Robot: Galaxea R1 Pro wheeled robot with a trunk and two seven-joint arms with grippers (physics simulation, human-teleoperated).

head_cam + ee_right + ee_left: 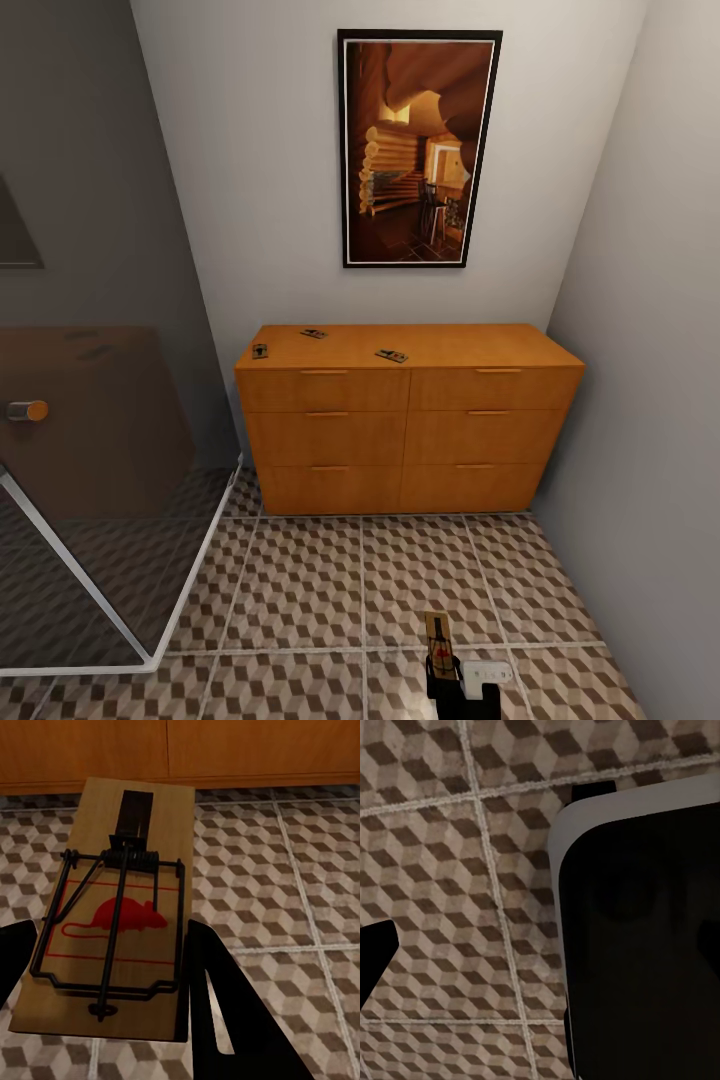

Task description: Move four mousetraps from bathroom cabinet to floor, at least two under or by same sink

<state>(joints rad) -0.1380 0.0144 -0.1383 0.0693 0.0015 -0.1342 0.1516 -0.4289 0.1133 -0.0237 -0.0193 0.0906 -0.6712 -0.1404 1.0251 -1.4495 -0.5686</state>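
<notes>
Three mousetraps point(260, 351) point(313, 333) point(391, 355) lie on the flat top of the orange-brown cabinet point(410, 430), whose six drawers are all closed. The fourth mousetrap point(438, 640) point(120, 922) is a tan board with wire parts and a red mouse mark. My right gripper point(445, 675) point(112, 967) is shut on its near end, holding it flat above the cube-patterned bathroom floor point(330, 590) in front of the cabinet. In the left wrist view, one dark fingertip point(375, 956) of my left gripper point(472, 960) shows over the floor tiles point(442, 870), with nothing held.
A glass shower enclosure point(110, 480) with a white frame stands to the left of the cabinet. A grey wall point(650, 400) closes the right side. A framed picture point(418, 148) hangs above the cabinet. My own dark, white-rimmed body point(637, 945) sits beside the left gripper.
</notes>
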